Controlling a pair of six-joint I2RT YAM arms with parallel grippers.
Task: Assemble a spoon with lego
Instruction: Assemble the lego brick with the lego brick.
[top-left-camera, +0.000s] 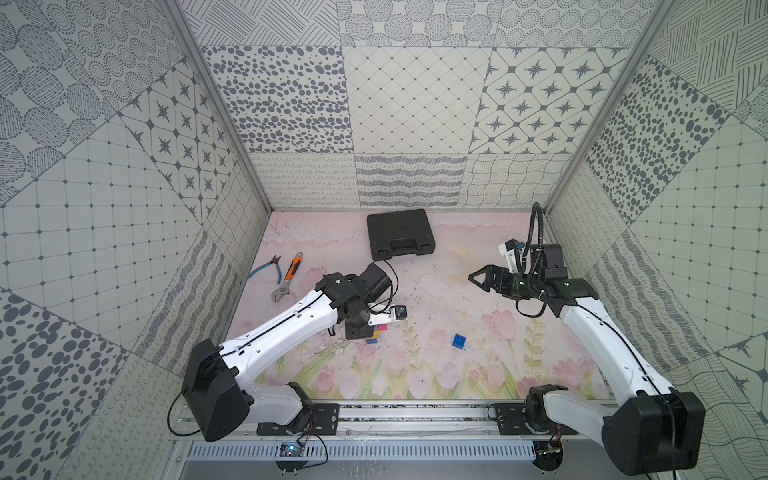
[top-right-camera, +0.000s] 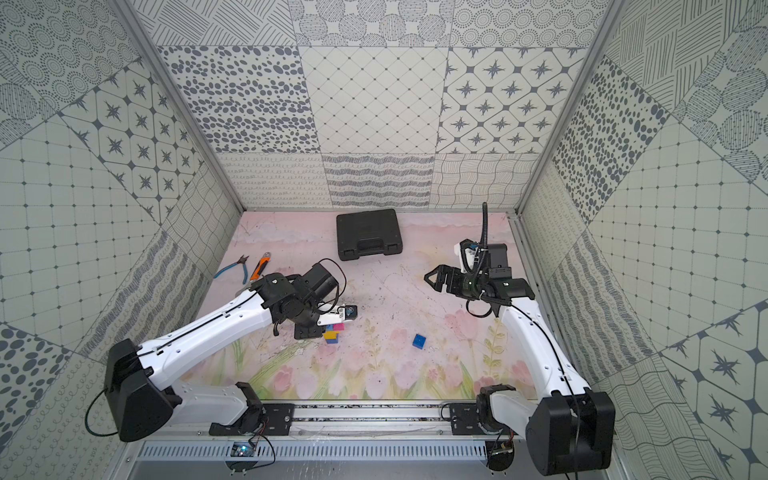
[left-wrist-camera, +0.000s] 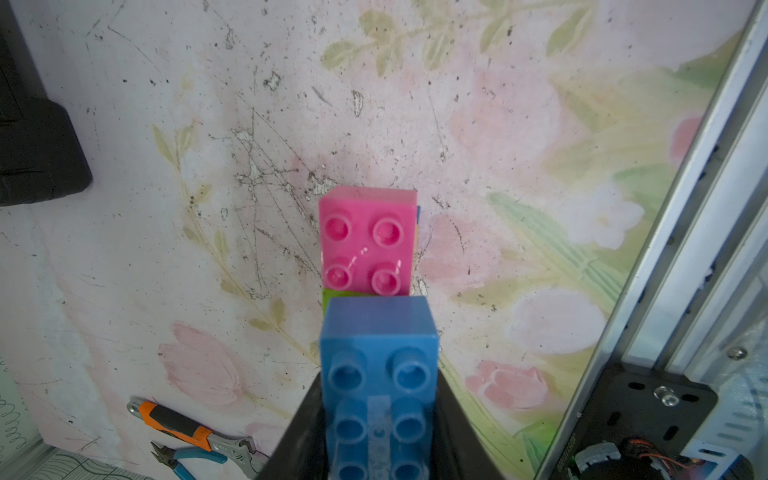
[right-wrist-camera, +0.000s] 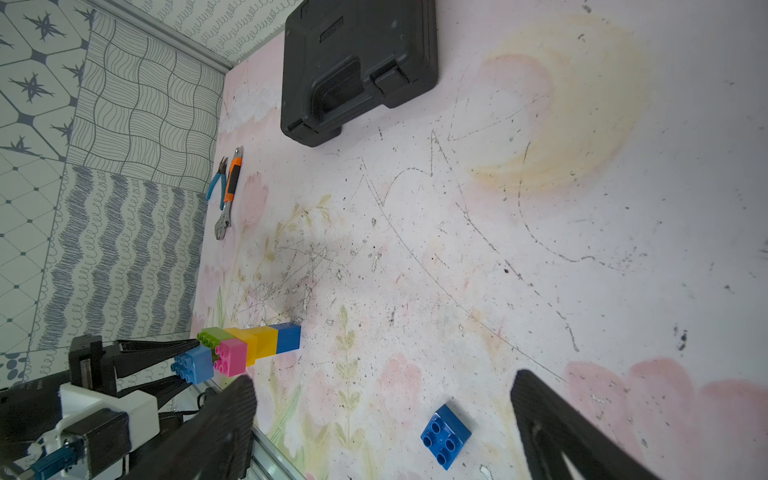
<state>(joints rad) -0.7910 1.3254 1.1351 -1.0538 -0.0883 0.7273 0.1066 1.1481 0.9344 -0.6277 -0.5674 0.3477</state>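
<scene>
The spoon (right-wrist-camera: 253, 347) stands upright on the mat (top-left-camera: 436, 291), a little left of centre and nearer the front edge than the back. It has a dark blue base, a yellow stem, then a wider layer of lime green and pink. Just above that layer, over the green half and beside the pink studs, hangs the light blue brick (left-wrist-camera: 378, 357). My left gripper (right-wrist-camera: 187, 365) grips this brick from above, one finger against each long side; the brick is not yet pressed home. A loose dark blue brick (right-wrist-camera: 445, 436) lies on the mat with its studs showing, right of centre and well apart from the spoon. My right gripper (top-left-camera: 473, 277) hangs above the mat toward the right edge, fingers spread wide and holding nothing. Near the back edge lies a closed black case (top-left-camera: 400, 239). Near the left edge, an orange-handled wrench (top-left-camera: 292, 269) and blue-handled pliers (top-left-camera: 273, 262) lie side by side.
</scene>
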